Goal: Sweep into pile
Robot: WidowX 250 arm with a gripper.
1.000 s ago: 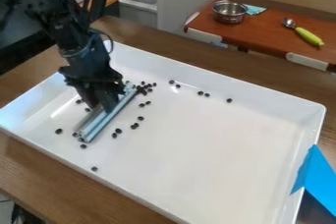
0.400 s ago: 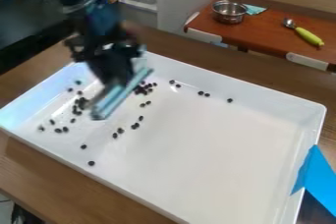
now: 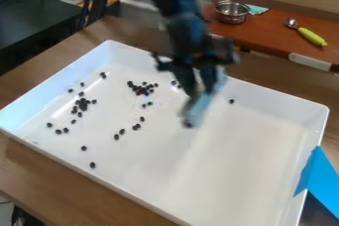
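At the near side, the brown tabletop (image 3: 39, 170) carries the white tray (image 3: 245, 175), whose nearest stretch is cut off by the bottom edge of the view. A blue flap (image 3: 319, 183) lies over the tray's right wall and runs out at the right edge. Inside the tray, most of the small dark beads (image 3: 141, 90) lie in the left half: a few loose ones nearest, a line of them further in, then one cluster toward the left wall and another toward the far wall; a lone one sits right of the arm. The pale blue bar (image 3: 200, 105) is over the tray right of those clusters, its long axis slanting from a near, left-hand end to a far, right-hand one. Its outline is smeared, and whether it touches the tray floor cannot be told. The gripper (image 3: 200, 85) seems to be closed on the bar, though blur softens its fingers. The black arm above hides part of the tray's far wall and is cut off at the top edge. Beyond, a reddish-brown counter (image 3: 275, 39) holds a metal pot (image 3: 232, 13), a teal cloth (image 3: 257, 9) and a green-handled spoon (image 3: 309, 35).
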